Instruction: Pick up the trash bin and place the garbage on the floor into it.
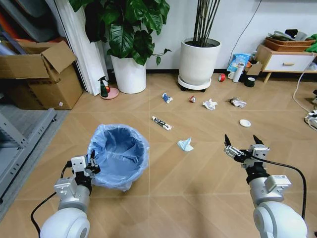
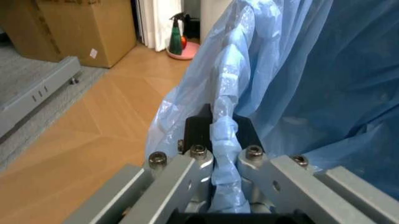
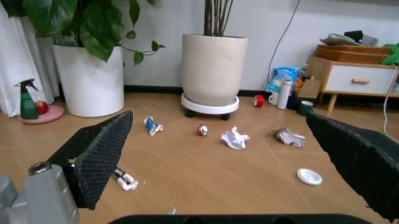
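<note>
The trash bin (image 1: pixel 120 154), lined with a crinkly light-blue bag, is at my front left. My left gripper (image 1: pixel 92 166) is shut on its left rim. In the left wrist view the fingers (image 2: pixel 198 133) pinch the bunched bag at the bin's rim (image 2: pixel 324 70). My right gripper (image 1: pixel 243 144) hangs open above bare floor, with nothing between its fingers (image 3: pixel 100 156). Garbage lies ahead: a pale blue tissue (image 1: pixel 185 144), a dark tube wrapper (image 1: pixel 161 123), a blue-white wrapper (image 1: pixel 167 98), a red-white bit (image 1: pixel 192 99), two paper wads (image 1: pixel 210 104) (image 1: pixel 237 102) and a white lid (image 1: pixel 244 123).
Two white plant pots (image 1: pixel 130 74) (image 1: pixel 198 62) stand by the far wall, with a spray bottle (image 1: pixel 104 87) beside them. A cardboard box (image 1: pixel 42 74) and a metal rack (image 1: pixel 20 144) are on the left. A low side table (image 1: pixel 285 59), a red tape roll (image 1: pixel 221 77) and cables (image 1: pixel 312 119) are at the right.
</note>
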`<state>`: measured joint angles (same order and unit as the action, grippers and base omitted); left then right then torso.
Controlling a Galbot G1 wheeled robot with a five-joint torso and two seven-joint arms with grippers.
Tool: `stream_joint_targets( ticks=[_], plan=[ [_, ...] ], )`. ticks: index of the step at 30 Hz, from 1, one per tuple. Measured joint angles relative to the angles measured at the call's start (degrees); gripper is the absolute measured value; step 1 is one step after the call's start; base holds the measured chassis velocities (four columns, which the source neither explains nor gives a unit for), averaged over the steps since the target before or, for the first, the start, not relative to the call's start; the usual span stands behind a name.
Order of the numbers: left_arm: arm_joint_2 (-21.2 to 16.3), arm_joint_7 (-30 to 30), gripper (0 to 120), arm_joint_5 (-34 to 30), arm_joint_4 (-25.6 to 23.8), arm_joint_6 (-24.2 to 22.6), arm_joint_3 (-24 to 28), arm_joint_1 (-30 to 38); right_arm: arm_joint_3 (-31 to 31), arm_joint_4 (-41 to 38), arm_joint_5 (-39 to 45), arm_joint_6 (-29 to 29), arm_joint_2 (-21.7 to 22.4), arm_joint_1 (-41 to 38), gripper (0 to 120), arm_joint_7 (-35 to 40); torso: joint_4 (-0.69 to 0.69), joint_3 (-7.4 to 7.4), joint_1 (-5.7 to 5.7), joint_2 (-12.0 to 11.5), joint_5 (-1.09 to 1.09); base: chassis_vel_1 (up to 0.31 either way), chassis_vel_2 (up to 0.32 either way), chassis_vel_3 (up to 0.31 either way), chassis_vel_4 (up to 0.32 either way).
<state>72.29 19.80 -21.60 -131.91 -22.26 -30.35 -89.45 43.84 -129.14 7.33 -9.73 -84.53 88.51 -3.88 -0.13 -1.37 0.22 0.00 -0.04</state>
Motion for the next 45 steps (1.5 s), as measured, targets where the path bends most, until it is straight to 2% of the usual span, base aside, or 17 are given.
stream_joint_targets(
  ticks=[24, 26, 29, 32, 34, 42, 44, 45],
  plan=[
    [0.2, -0.7, 0, 0.9, -0.1, 0.3, 0.1, -0.4, 0.1, 0.4, -0.1, 0.4, 0.0, 0.1, 100, -0.2, -0.02, 0.00, 0.01, 0.0, -0.03, -0.194, 0.240, 0.188, -0.238],
    [0.2, -0.7, 0, 0.9, 0.0, 0.3, 0.2, -0.3, 0.1, 0.4, -0.2, 0.4, 0.0, 0.2, 100, -0.2, 0.00, 0.00, 0.00, 0.0, 0.02, -0.220, 0.230, 0.200, -0.241],
    [0.2, -0.7, 0, 0.9, 0.2, 0.3, 0.2, -0.2, 0.1, 0.4, -0.2, 0.4, 0.0, 0.2, 100, -0.2, 0.00, 0.00, 0.00, 0.0, -0.06, -0.192, 0.251, 0.208, -0.237],
    [0.2, -0.7, 0, 0.8, 0.2, 0.3, 0.2, -0.1, 0.1, 0.4, -0.2, 0.4, 0.0, 0.1, 100, -0.2, 0.01, -0.01, 0.00, 0.0, 0.04, -0.183, 0.258, 0.198, -0.236],
    [0.1, -0.8, 0, 0.7, 0.3, 0.3, 0.2, -0.1, 0.1, 0.4, -0.3, 0.4, 0.0, 0.1, 100, -0.2, -0.01, 0.00, 0.00, 0.0, -0.02, -0.220, 0.227, 0.198, -0.247],
    [-0.1, -0.8, 0, 0.5, 0.3, 0.3, 0.2, 0.0, 0.0, 0.6, -0.5, 0.4, -0.1, 0.2, 100, -0.2, 0.01, -0.01, 0.00, 0.0, 0.02, -0.220, 0.250, 0.214, -0.243],
    [0.0, -0.8, 0, 0.5, 0.2, 0.4, 0.2, 0.0, -0.2, 0.8, -0.5, 0.4, 0.0, 0.1, 100, -0.1, -0.01, 0.00, 0.00, 0.0, -0.04, -0.205, 0.229, 0.212, -0.222],
    [0.0, -0.8, 0, 0.5, 0.2, 0.4, 0.2, 0.0, -0.2, 1.0, -0.4, 0.4, 0.1, 0.1, 100, -0.2, -0.01, -0.02, 0.02, 0.0, 0.01, -0.202, 0.231, 0.194, -0.223]
  ],
)
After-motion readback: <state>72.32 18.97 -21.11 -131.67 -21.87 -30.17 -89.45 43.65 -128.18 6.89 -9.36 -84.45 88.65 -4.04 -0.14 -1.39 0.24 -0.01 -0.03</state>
